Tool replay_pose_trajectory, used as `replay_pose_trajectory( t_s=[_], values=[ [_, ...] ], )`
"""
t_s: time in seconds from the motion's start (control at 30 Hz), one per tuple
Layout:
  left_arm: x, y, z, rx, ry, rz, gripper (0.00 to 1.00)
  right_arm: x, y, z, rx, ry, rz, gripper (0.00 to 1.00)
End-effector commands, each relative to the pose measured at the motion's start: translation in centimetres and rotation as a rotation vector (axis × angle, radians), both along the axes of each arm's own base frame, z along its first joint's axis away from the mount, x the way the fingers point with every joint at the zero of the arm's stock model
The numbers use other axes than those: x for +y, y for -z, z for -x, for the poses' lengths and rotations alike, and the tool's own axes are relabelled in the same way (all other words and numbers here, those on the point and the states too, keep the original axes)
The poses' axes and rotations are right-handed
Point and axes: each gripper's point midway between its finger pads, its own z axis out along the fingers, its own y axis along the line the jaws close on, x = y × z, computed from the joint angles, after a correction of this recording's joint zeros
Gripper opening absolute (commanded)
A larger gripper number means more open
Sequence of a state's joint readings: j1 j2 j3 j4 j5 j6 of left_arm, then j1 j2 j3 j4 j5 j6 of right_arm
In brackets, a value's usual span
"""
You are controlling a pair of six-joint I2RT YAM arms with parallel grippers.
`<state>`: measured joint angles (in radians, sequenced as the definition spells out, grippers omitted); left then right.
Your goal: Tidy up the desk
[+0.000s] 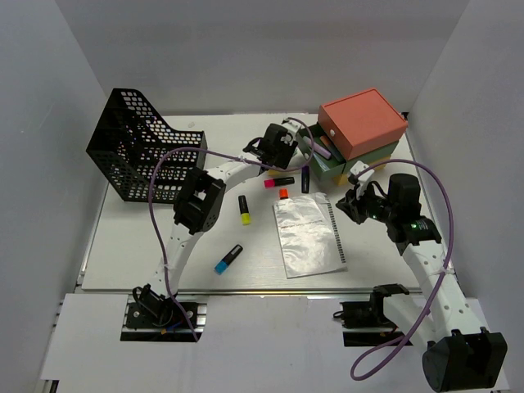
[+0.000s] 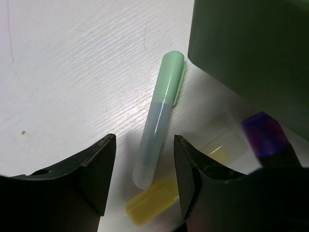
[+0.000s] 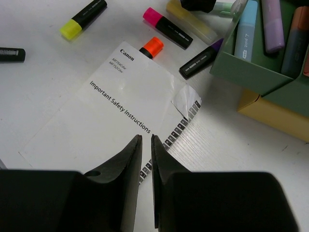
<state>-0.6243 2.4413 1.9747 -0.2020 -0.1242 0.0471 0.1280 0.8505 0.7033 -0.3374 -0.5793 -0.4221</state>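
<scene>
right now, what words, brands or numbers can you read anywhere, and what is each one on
"Canon": at the top of the leaflet
"Important Safety Instructions": across the same leaflet
"point": on the pale blue pen standing in the green drawer
Two small model-number lines under "Canon": too small to read surely
Print on the pink-capped marker: too small to read

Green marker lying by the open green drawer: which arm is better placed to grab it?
Left. The left gripper hangs right over the green marker, jaws open to either side of it, beside the green drawer. The right gripper sits over the Canon booklet, jaws nearly closed.
</scene>
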Motion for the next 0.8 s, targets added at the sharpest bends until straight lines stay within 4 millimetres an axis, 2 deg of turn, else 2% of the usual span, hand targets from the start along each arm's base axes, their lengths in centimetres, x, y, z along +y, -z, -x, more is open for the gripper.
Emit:
replay_pose_trajectory(
  t_s=[0.0,0.33,0.43,0.53,0.57,0.63,0.77],
  values=[
    [0.0,0.3,-0.4,-0.015,-0.007,-0.011,0.61,0.1,-2.2,-0.6,-0.062,-0.002,-0.023,0.19],
    [0.2,1.6,-0.2,-0.003,-0.026,-0.007,0.55,0.0,-2.2,-0.6,-0.057,-0.002,-0.026,0.19],
    [0.5,1.9,-0.1,0.001,-0.036,-0.011,0.47,-0.1,-2.1,-0.6,-0.057,0.002,-0.024,0.18],
    [0.9,2.2,0.0,0.002,-0.049,-0.022,0.33,-0.2,-2.2,-0.7,-0.058,0.007,-0.026,0.18],
    [1.6,1.9,-0.4,-0.002,-0.072,-0.021,0.25,-0.1,-2.1,-0.7,-0.057,0.003,-0.025,0.18],
    [2.6,2.0,-0.5,0.001,-0.101,-0.021,0.21,-0.2,-2.1,-0.7,-0.057,0.006,-0.025,0.18],
    [4.5,-2.1,-1.2,-0.067,-0.193,0.009,0.1,-0.4,-2.0,-0.8,-0.056,0.014,-0.024,0.18]
  ],
)
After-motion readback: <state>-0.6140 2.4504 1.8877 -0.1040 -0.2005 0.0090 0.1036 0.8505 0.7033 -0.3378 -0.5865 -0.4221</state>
